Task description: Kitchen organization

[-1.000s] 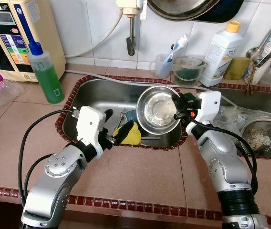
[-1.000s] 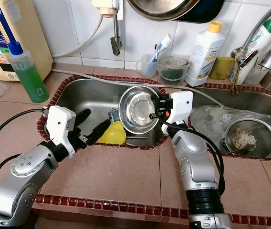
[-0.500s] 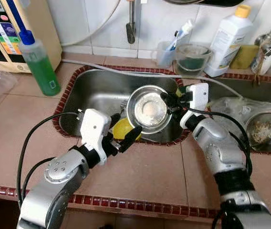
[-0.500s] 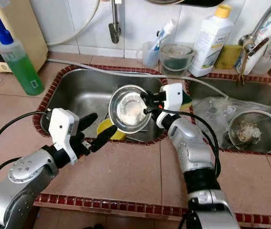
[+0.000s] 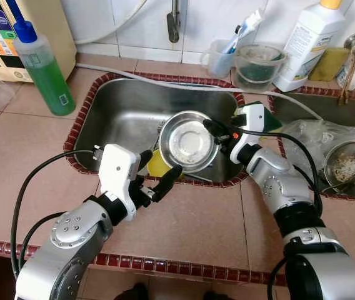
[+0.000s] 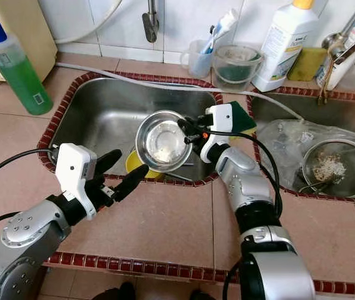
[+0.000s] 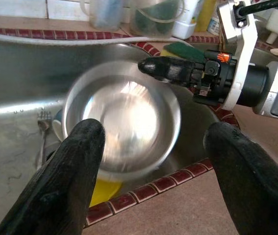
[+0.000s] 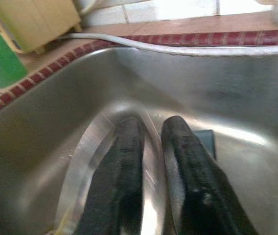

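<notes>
The steel bowl [image 5: 189, 139] sits over the near right part of the left sink [image 5: 127, 119], tilted with its mouth up and slightly toward the robot. Being round, it has no long axis. The right claw [image 5: 214, 128] is clamped on the bowl's right rim, one finger inside and one outside, a pinch that probably lets the bowl be lifted clear. Under its near edge lies a yellow dish [image 5: 157, 165]. The left claw [image 5: 160, 178] hovers over the sink's near edge, fingers apart, likely ready to take the bowl. A green soap bottle [image 5: 43, 72] stands on the counter [image 5: 190, 219] at far left
</notes>
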